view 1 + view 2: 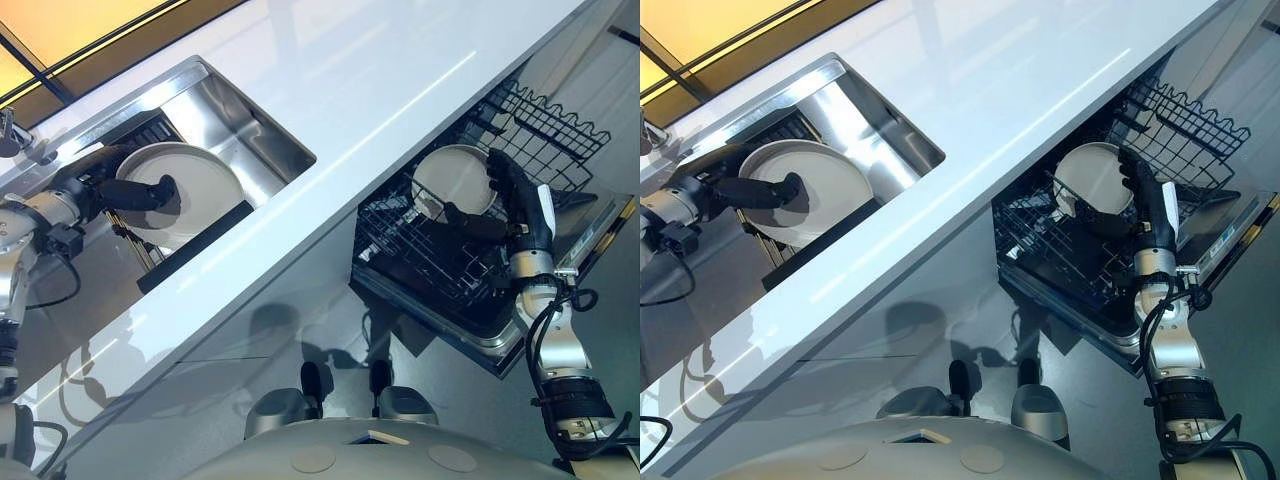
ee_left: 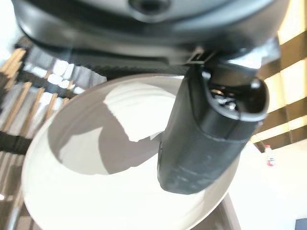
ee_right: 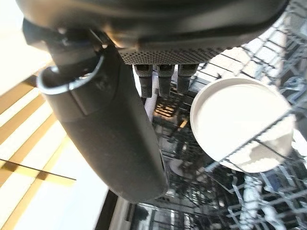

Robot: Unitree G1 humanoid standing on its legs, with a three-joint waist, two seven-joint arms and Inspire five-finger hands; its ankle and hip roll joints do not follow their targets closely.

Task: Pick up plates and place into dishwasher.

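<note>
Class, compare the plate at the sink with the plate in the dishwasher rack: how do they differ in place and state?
The sink plate is pinched by the left hand; the rack plate stands among the dishwasher rack wires beside the right hand. The sink plate looks larger. Both are round and pale.

Sink to the left, dishwasher to the right, counter between

One plate (image 1: pixel 195 190) sits in the sink (image 1: pixel 255 130); another plate (image 1: pixel 455 178) stands in the dishwasher rack (image 1: pixel 420 250), below the counter (image 1: pixel 380 90).

Silver-grey arms, dark hands (image 1: pixel 515 195)
</note>
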